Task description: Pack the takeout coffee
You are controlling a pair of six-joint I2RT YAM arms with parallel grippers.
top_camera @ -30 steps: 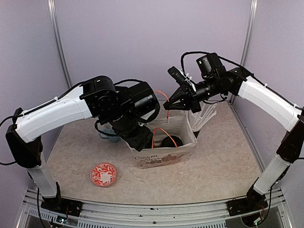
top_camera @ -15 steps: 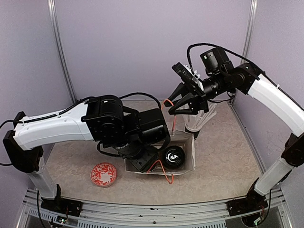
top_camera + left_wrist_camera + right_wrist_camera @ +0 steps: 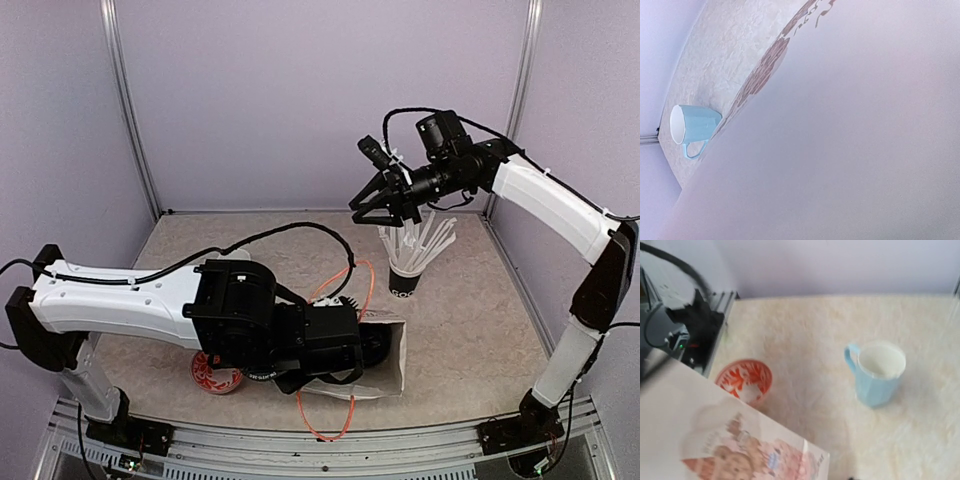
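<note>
The white paper bag [image 3: 388,358] with orange handles lies tipped near the table's front edge. Its printed side fills the left wrist view [image 3: 850,130] and shows in the right wrist view [image 3: 715,440]. A dark round shape in the bag's mouth, the takeout coffee's lid [image 3: 378,343], is mostly hidden behind my left gripper [image 3: 338,352]. That gripper is pressed to the bag and holds it tilted; its fingers are hidden. My right gripper [image 3: 368,214] is open and empty, high above the table behind the bag.
A black cup with white straws [image 3: 405,278] stands right of the bag. A red patterned dish [image 3: 212,376] lies left of it, half under my left arm, also in the right wrist view [image 3: 745,380]. A light blue mug [image 3: 877,372] stands further back [image 3: 690,127].
My left arm has pulled the bag toward the front edge and tipped it over, with the coffee inside. My right gripper has let the handle go and stays raised.
</note>
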